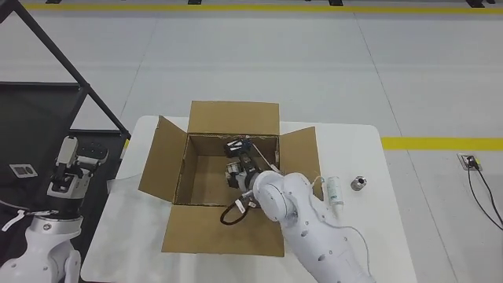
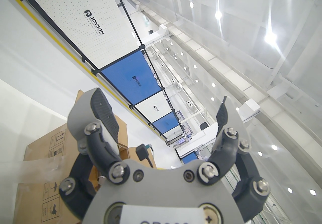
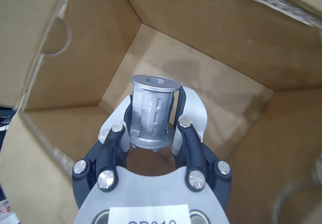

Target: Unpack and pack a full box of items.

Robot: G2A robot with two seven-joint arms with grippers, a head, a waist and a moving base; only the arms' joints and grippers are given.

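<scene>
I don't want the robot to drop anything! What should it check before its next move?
1. Right gripper shut on the grey metal cylinder: ok.
2. Cylinder lifted off the box floor: ok.
3. Box flaps folded open, way out free: ok.
4. Left gripper open, off to the box's side: ok.
5. Bare table near the white bottle and small metal part, probably enough for setting down: ok.
</scene>
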